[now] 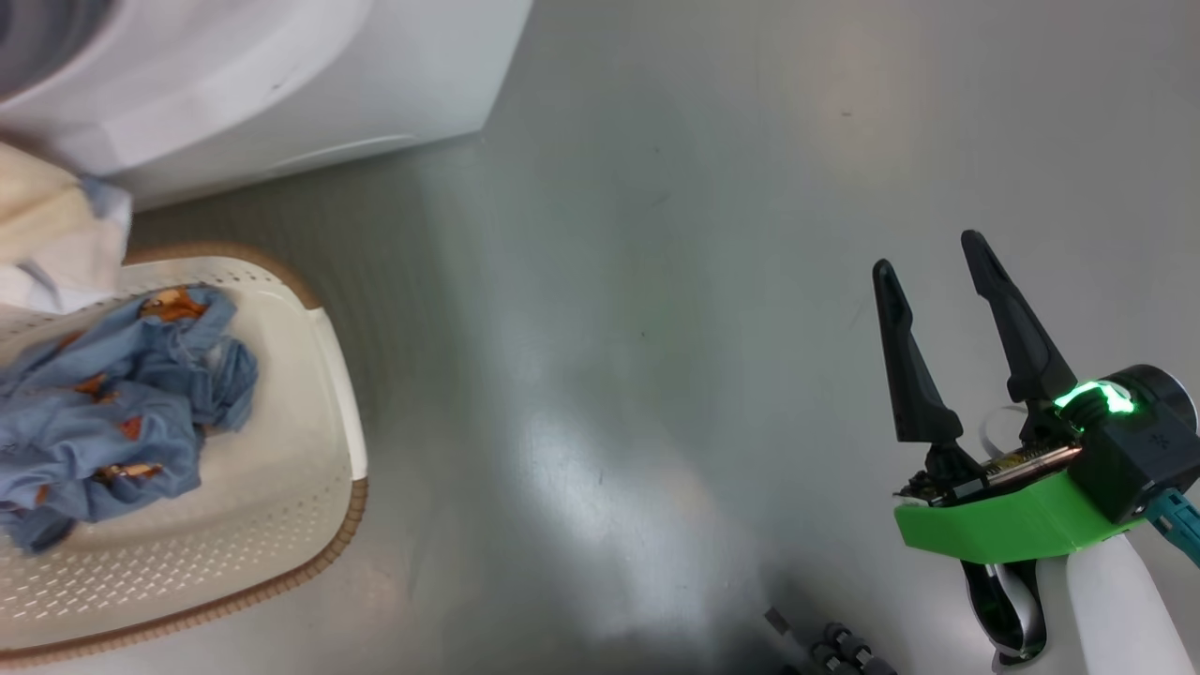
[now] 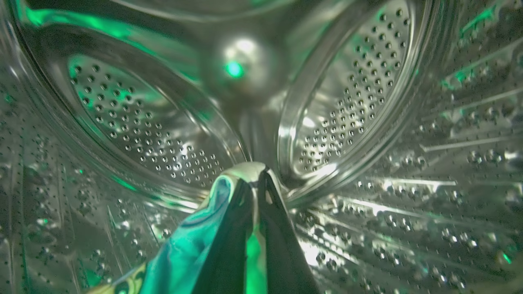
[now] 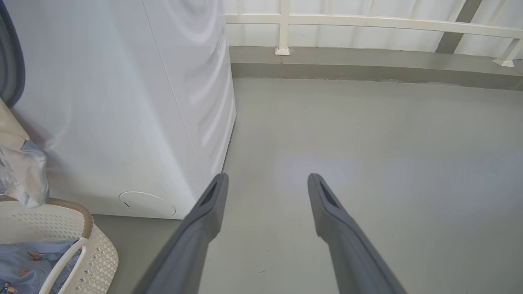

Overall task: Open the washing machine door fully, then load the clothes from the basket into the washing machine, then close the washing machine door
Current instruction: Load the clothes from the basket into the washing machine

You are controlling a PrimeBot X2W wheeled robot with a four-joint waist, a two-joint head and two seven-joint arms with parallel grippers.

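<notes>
My left gripper [image 2: 258, 176] is deep inside the steel perforated drum [image 2: 359, 102] of the washing machine [image 1: 281, 84], shut on the cream-yellow garment [image 2: 192, 245], which looks green in the gripper's light. That garment trails out past the machine's front [image 1: 52, 220]. The light blue garment [image 1: 112, 412] lies crumpled in the cream-white basket [image 1: 333, 394] on the floor in front of the machine. My right gripper [image 1: 928, 253] hangs open over bare floor to the right, holding nothing. In the right wrist view its fingers [image 3: 212, 200] point past the machine's corner [image 3: 122, 102]. The washing machine door is out of view.
Grey floor stretches right of the machine and basket. A white railing [image 3: 367, 22] runs along the far wall above a low grey kerb. A round service cover [image 3: 147, 204] sits low on the machine's front. Parts of my base [image 1: 834, 652] show at the bottom edge.
</notes>
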